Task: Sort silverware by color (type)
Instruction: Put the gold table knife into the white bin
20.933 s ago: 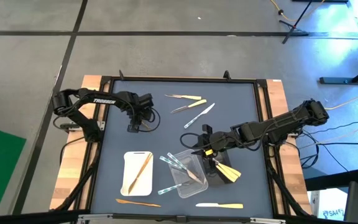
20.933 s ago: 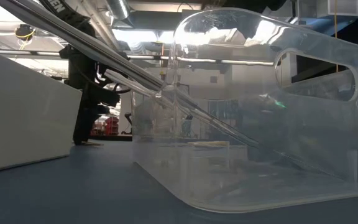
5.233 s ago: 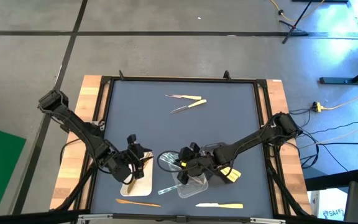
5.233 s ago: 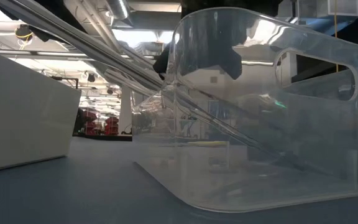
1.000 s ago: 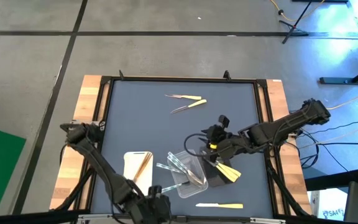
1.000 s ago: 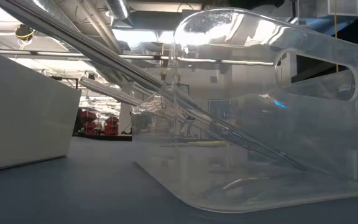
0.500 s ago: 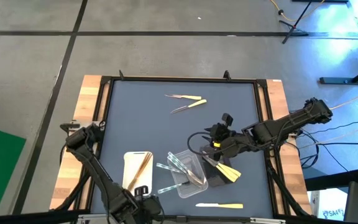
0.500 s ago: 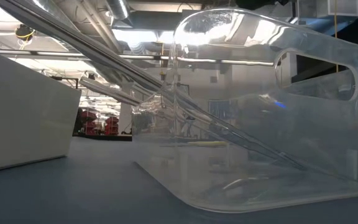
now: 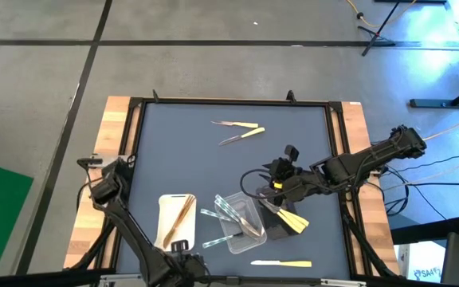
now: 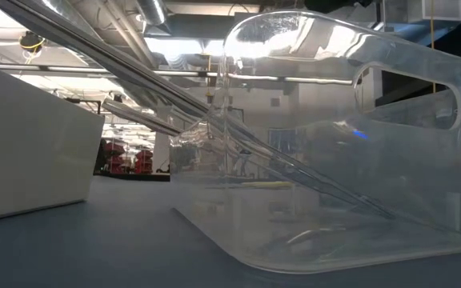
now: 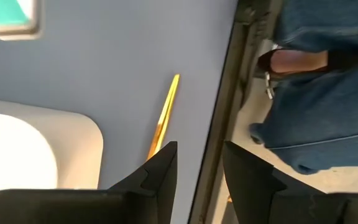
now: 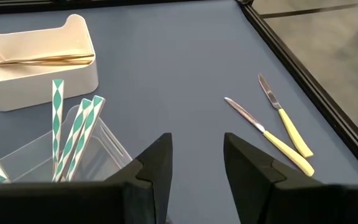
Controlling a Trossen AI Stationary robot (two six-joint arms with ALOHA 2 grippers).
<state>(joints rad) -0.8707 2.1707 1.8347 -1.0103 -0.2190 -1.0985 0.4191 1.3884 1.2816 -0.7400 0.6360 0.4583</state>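
Wooden utensil (image 11: 164,116) just beyond left hand (image 11: 199,163)

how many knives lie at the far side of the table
2: one knife nearest the far edge, the other just beside it; none looks hidden there.

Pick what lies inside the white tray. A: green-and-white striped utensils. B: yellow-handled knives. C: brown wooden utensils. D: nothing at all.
C: the white tray holds brown wooden utensils, also seen in the right wrist view; the yellow-handled knives lie on the mat and the striped utensils stand in the clear tray.
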